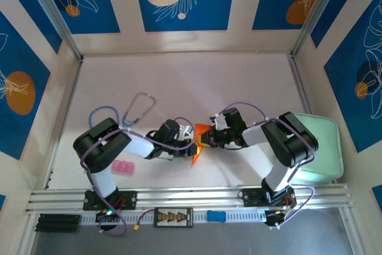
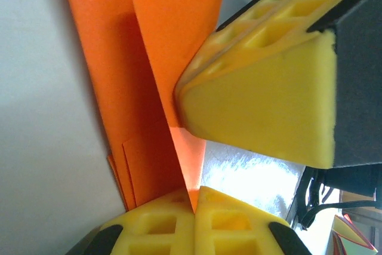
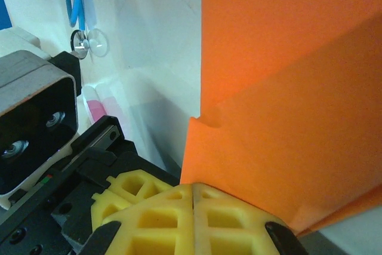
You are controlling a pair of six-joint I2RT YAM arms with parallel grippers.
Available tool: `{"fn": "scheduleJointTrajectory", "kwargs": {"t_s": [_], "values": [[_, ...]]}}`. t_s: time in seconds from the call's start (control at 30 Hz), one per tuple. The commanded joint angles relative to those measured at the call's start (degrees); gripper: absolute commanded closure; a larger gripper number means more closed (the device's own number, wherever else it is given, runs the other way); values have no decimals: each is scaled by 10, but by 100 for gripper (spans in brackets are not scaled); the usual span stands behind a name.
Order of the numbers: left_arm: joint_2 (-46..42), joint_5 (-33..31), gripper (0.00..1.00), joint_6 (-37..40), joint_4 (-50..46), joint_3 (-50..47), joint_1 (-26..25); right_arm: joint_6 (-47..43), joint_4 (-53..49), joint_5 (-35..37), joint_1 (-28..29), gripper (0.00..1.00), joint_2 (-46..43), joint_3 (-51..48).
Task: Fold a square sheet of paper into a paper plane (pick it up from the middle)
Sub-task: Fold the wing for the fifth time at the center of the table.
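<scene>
Bright orange paper (image 2: 101, 46), yellow end effector pads (image 2: 161, 225), pink block (image 1: 122, 168), pale green tray (image 1: 331, 147), blue leaf-patterned walls (image 1: 209, 4).

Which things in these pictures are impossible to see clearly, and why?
- Orange paper: in the top view its folds are too small and are covered by the left pincer and right pincer; both wrist views cut it at the edges.
- Green tray: top view, the right arm covers part.
- Pink block: right wrist view, blurred, partly behind the left arm.

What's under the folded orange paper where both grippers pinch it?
White table shows around the orange paper in the top view. The left gripper and right gripper are shut on its folds. Directly beneath is covered by paper and grippers.
</scene>
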Motion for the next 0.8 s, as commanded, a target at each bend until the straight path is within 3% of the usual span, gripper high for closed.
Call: {"fn": "scheduleJointTrajectory", "kwargs": {"t_s": [0.0,0.37,0.57,0.77], "values": [[28,-24,100,0,-72,-26,11,-7,10,-9,0,97,15,11],[23,-22,100,7,-83,-25,12,2,-23,26,-6,97,48,15],[-6,11,87,15,-77,-23,9,-1,-43,40,-9,97,53,12],[-24,35,89,16,-76,-19,0,-5,-54,44,-9,97,56,15]]}}
